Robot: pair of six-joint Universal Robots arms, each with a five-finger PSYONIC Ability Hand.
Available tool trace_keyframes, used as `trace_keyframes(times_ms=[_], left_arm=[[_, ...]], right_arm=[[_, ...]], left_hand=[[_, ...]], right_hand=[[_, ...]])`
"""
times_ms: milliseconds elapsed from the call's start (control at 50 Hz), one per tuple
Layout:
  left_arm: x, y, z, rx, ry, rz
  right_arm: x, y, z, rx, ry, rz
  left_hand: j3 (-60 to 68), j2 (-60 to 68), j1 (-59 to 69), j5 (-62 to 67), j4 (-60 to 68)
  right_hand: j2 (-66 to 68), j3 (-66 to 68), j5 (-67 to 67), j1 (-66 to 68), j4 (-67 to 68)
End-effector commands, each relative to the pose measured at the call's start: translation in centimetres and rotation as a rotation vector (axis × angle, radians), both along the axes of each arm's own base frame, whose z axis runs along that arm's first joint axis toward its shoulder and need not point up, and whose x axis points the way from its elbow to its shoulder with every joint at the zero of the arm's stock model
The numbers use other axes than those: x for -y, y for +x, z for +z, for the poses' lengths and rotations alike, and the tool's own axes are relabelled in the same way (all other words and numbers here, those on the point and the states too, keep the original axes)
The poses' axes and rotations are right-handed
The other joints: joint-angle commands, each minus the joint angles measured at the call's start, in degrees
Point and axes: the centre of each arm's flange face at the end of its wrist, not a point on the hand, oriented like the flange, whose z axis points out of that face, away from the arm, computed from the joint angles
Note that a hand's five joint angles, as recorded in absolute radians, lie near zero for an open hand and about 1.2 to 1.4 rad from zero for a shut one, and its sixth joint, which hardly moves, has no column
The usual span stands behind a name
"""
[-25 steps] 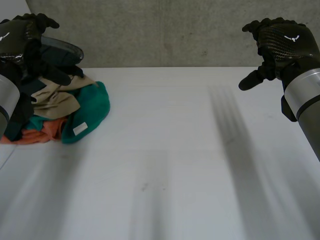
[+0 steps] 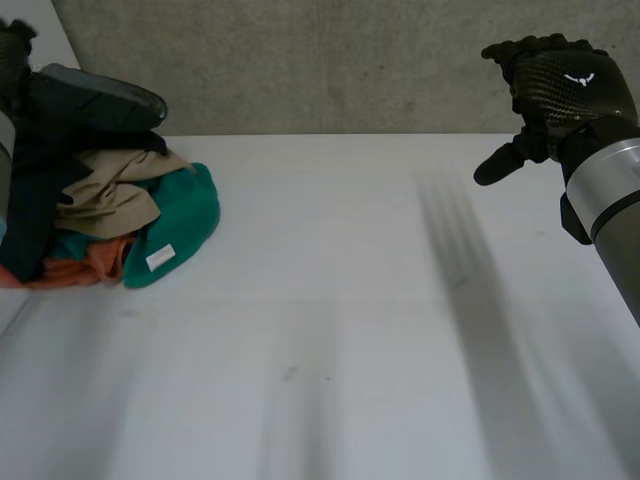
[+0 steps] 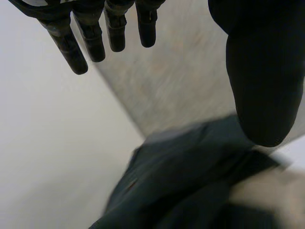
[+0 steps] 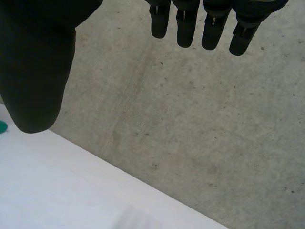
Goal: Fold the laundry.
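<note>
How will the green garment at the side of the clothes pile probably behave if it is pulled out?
The green garment is probably floppy: it sags in soft curves onto the white table. Pulling it would likely drag the beige garment and dark garment stacked partly above it. On the smooth tabletop it may slide easily.

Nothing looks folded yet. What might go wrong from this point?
The pile sits near the left edge of the table, so pulling the dark garment off its top may drag others over. The open left hand is above that garment; a grab might catch several layers. The right hand, far off, cannot steady it.
</note>
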Motion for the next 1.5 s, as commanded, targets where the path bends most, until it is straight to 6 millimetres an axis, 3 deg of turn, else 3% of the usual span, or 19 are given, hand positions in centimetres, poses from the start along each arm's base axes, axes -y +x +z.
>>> trace_keyframes(times_ms=[20, 140, 220, 260, 360, 420, 480, 600, 700, 780, 800, 860, 880, 960, 1060, 1160, 1320, 1420, 1500], left_arm=[[7.4, 3.3, -4.9, 0.195, 0.032, 0.106], [10.7, 4.9, -8.9, 0.297, 0.058, 0.15], [10.9, 3.6, -8.9, 0.304, 0.034, 0.085], [10.7, 2.7, -8.0, 0.295, 0.003, 0.066], [5.8, -2.9, 3.0, 0.146, -0.29, -0.068], [2.3, -5.8, 7.0, 0.055, -0.389, -0.19], [-1.3, -9.4, 8.0, -0.041, -0.39, -0.372], [-7.2, -16.0, 3.9, -0.166, -0.214, -0.69], [-12.0, -21.1, -3.2, -0.149, 0.024, -0.899], [-13.8, -23.9, -7.7, -0.1, 0.136, -0.963], [-13.9, -24.1, -8.0, -0.09, 0.142, -0.965], [-13.5, -23.9, -9.5, -0.022, 0.186, -0.926], [-13.5, -23.7, -9.6, -0.002, 0.195, -0.91], [-13.9, -22.6, -9.4, 0.1, 0.235, -0.813], [-15.5, -19.7, -5.9, 0.082, 0.273, -0.668], [-17.2, -17.3, -6.4, -0.02, 0.363, -0.571], [-18.8, -16.7, -10.9, -0.141, 0.551, -0.571], [-17.1, -18.3, -15.9, -0.138, 0.639, -0.586], [-15.6, -20.0, -17.5, -0.128, 0.633, -0.604]], right_arm=[[0.1, 0.1, -0.3, -0.005, 0.01, 0.001], [0.2, 0.1, -0.6, -0.007, 0.015, 0.002], [0.3, 0.2, -0.7, -0.012, 0.017, 0.002], [0.3, 0.2, -0.7, -0.011, 0.016, 0.002], [0.8, -0.4, -0.6, -0.01, 0.013, -0.018], [1.0, -0.5, -0.5, -0.009, 0.012, -0.022], [1.3, -0.8, -0.4, -0.006, 0.008, -0.034], [2.4, -2.0, 0.1, -0.002, -0.005, -0.067], [2.7, -2.4, 0.3, -0.005, -0.011, -0.052], [2.8, -2.5, 0.2, -0.009, -0.008, -0.038], [2.8, -2.5, 0.1, -0.01, -0.003, -0.035], [2.8, -2.4, 0.1, -0.015, 0.001, -0.015], [2.8, -2.3, -0.1, -0.017, 0.007, -0.009], [2.5, -1.9, -0.9, -0.052, 0.062, 0.038], [2.2, -1.3, -3.4, -0.221, 0.226, 0.088], [1.2, -1.5, -5.3, -0.346, 0.342, 0.111], [-2.0, 1.4, -8.6, -0.352, 0.462, 0.218], [-3.0, 2.1, -11.3, -0.31, 0.558, 0.225], [-2.8, 2.6, -12.9, -0.284, 0.545, 0.225]], left_hand=[[-1.78, -1.72, -1.46, -2.7, -1.37], [2.95, 3.02, 3.28, 2.04, 3.37], [68.06, 68.12, 68.39, 67.15, 68.48], [68.22, 68.28, 68.54, 67.3, 68.63], [68.22, 68.28, 68.54, 67.3, 68.63], [68.22, 68.28, 68.54, 67.3, 68.63], [68.22, 68.28, 68.54, 67.3, 68.63], [68.22, 68.28, 68.54, 67.3, 68.63], [68.22, 68.28, 68.54, 67.3, 68.63], [68.22, 68.28, 68.54, 67.3, 68.63], [60.41, 60.48, 60.74, 59.5, 60.83], [4.22, 4.29, 4.55, 3.31, 4.64], [-0.01, 0.05, 0.31, -0.93, 0.4], [0.62, 0.68, 0.94, -0.29, 1.03], [-1.06, -0.99, -0.73, -1.97, -0.64], [-0.05, 0.01, 0.27, -0.97, 0.36], [0.11, 0.18, 0.44, -0.8, 0.53], [-0.56, -0.49, -0.23, -1.47, -0.14], [-0.23, -0.16, 0.1, -1.14, 0.19]], right_hand=[[-1.71, -1.51, -2.38, -1.9, -1.54], [-1.71, -1.51, -2.38, -1.9, -1.54], [-1.71, -1.51, -2.38, -1.9, -1.54], [-1.71, -1.51, -2.38, -1.9, -1.54], [-1.71, -1.51, -2.38, -1.9, -1.54], [-1.71, -1.51, -2.38, -1.9, -1.54], [-1.71, -1.51, -2.38, -1.9, -1.54], [-1.71, -1.51, -2.38, -1.9, -1.54], [-1.71, -1.51, -2.38, -1.9, -1.54], [-1.71, -1.51, -2.38, -1.9, -1.54], [-1.71, -1.51, -2.38, -1.9, -1.54], [-1.71, -1.51, -2.38, -1.9, -1.54], [-1.71, -1.51, -2.38, -1.9, -1.54], [-1.71, -1.51, -2.38, -1.9, -1.54], [-1.71, -1.51, -2.38, -1.9, -1.54], [-1.71, -1.51, -2.38, -1.9, -1.54], [-1.71, -1.51, -2.38, -1.9, -1.54], [-1.71, -1.51, -2.38, -1.9, -1.54], [1.03, 1.23, 0.36, 0.84, 1.2]])
